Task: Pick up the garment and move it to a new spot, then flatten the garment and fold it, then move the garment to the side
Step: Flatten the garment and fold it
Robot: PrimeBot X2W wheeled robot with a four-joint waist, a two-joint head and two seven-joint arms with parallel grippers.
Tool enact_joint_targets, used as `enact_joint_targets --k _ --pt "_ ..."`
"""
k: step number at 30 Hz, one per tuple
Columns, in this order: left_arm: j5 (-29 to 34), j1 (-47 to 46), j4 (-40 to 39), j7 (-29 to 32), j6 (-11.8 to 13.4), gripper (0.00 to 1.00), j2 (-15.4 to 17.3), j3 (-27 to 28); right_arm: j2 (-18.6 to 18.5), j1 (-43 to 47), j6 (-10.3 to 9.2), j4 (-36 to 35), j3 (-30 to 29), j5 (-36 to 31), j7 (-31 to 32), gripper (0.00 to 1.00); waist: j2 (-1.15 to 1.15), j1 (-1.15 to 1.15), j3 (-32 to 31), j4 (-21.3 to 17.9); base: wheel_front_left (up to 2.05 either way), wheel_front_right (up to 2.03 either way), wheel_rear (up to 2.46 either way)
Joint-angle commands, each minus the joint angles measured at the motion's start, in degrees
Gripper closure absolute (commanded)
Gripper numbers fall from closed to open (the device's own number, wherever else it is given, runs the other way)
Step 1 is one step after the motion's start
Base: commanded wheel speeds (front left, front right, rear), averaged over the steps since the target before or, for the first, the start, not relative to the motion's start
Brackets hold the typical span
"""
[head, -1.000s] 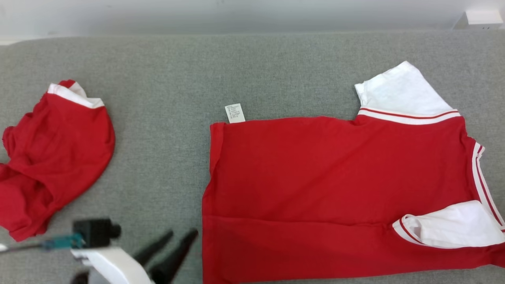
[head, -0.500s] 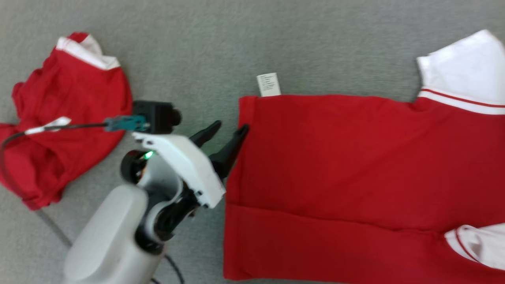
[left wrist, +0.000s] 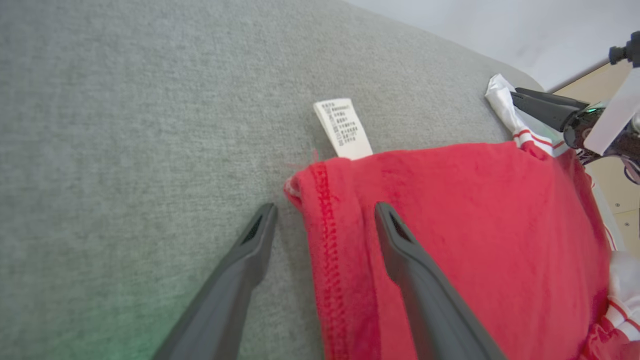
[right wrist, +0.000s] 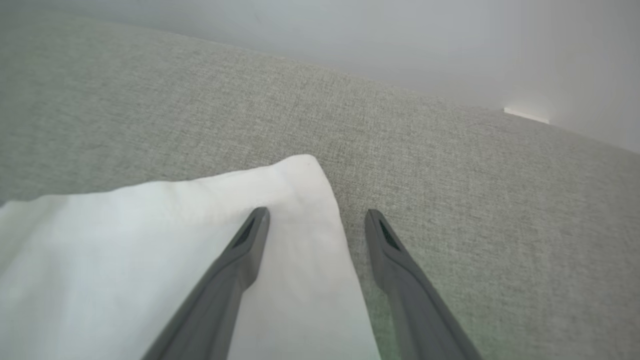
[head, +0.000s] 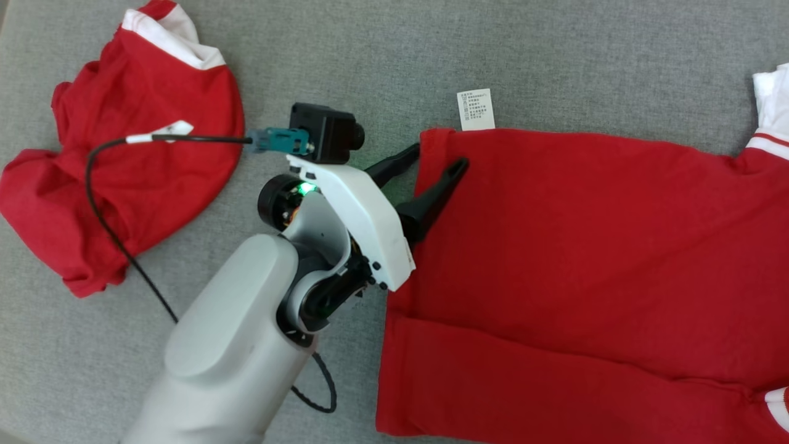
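A red shirt [head: 585,246] with white sleeves lies flat on the grey cloth surface [head: 370,61], a white care label [head: 475,110] sticking out at its top edge. My left gripper [head: 439,155] stands open over the shirt's far left hem corner [left wrist: 320,185], one finger on the grey surface and one over the red cloth. In the right wrist view my right gripper [right wrist: 315,215] is open astride the edge of the white sleeve [right wrist: 150,250]. That same gripper [left wrist: 530,100] shows far off at the sleeve in the left wrist view.
A second red garment [head: 135,154] with a white band lies crumpled at the left. A black cable [head: 123,246] runs from my left wrist camera over it. A pale wall [right wrist: 350,45] bounds the far edge of the surface.
The head camera has turned down and left, shifting everything in view. My left arm has reached forward from the near edge until its open fingers straddle the shirt's hem corner.
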Motion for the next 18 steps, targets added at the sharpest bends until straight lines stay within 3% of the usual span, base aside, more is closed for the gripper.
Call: enact_joint_targets --k 1,6,8,9,10,11,12,13,18 --pt "0.7 -0.4 1.3 0.3 -0.4 0.0 -0.2 -0.8 0.4 -0.6 -0.17 1.8 0.8 -0.7 0.1 0.0 0.0 -0.01 0.3 0.1 0.0 0.0 0.0" --pt "0.4 -1.1 2.5 0.5 -1.0 0.0 -0.9 -1.6 2.9 -1.4 -0.01 3.4 2.6 3.6 1.9 0.0 0.0 -0.01 0.5 0.1 0.0 0.0 0.0" --pt "0.1 -1.2 2.9 0.9 -1.4 0.0 -0.8 -1.9 3.6 -1.3 0.06 3.5 3.6 5.6 3.0 0.73 0.0 -0.01 0.4 -0.2 0.0 0.0 0.0" --pt "0.0 -1.1 3.1 1.1 -1.6 0.01 -0.7 -2.0 3.8 -1.2 0.07 3.4 3.9 6.9 3.7 1.0 0.0 -0.01 0.2 -0.3 0.0 0.0 0.0" --pt "-0.2 -1.0 3.2 0.9 -1.7 0.31 -0.8 -1.9 3.8 -1.1 0.07 3.1 4.3 7.8 4.1 1.0 0.0 -0.01 0.0 -0.5 0.0 0.0 0.0" --pt "-0.2 -1.0 3.2 0.9 -1.7 0.31 -0.8 -1.9 3.8 -1.1 0.07 3.1 4.3 7.8 4.1 1.0 0.0 -0.01 0.0 -0.5 0.0 0.0 0.0" --pt "-0.5 -1.0 3.4 0.6 -1.7 0.72 -0.9 -1.8 3.7 -1.0 0.06 2.7 4.7 8.6 4.4 1.0 0.0 -0.01 -0.2 -0.6 0.0 0.0 0.0" --pt "-0.6 -1.1 3.4 0.3 -1.9 1.0 -0.9 -1.6 3.3 -0.9 0.05 2.3 4.9 9.4 4.4 1.0 0.0 -0.01 -0.4 -0.8 0.0 0.0 0.0" --pt "-0.9 -2.0 3.7 -2.5 -1.7 1.0 -0.8 0.4 1.3 -2.6 -0.03 -0.6 3.6 12.6 -0.4 1.0 0.0 -0.01 -2.1 -1.6 0.0 0.0 0.0"
